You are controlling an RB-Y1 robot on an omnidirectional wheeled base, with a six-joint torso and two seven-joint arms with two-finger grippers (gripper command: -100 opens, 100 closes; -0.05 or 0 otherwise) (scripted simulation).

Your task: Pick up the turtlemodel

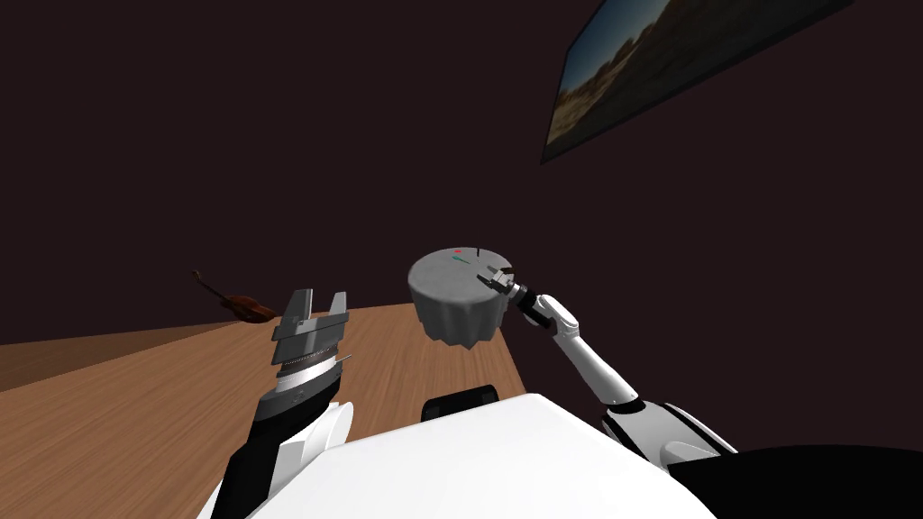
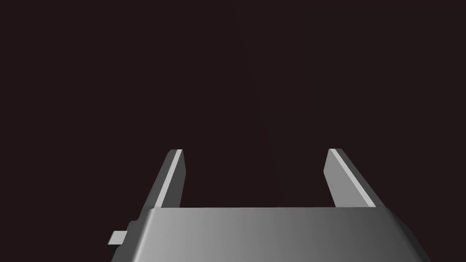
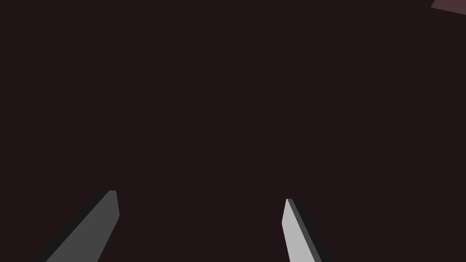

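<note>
Showing what was judged to be the approach step of the pick-up, with nothing yet grasped. The right arm (image 1: 586,356) was stretched out to a round counter (image 1: 451,320) draped in grey cloth. The right jaws hung at the counter's rim, spread wide and empty; their fingers (image 3: 296,236) pointed at a flat dark wall rather than down at the cloth. A little ahead of the right jaws, toward the middle of the counter top, lay a red speck (image 1: 459,250) and a teal speck, while a dark brown thing at the rim, right beside the right jaws, was taken to be the turtle model (image 1: 461,260). Both specks were too small to show a shape. The left jaws were raised well apart from the counter, likewise open and empty, with fingers (image 2: 170,182) facing a dark wall.

The next move called for tilting the right jaws down toward the counter top, carrying them forward until the target sat between the fingers, then closing.

Hard to make out: whether the brown thing was the target, how it lay, and how high the right jaws stood above the cloth. A thin dark mark (image 1: 479,252) beside the specks could not be identified. A brown violin-like object (image 1: 245,307) lay far from both jaws.
</note>
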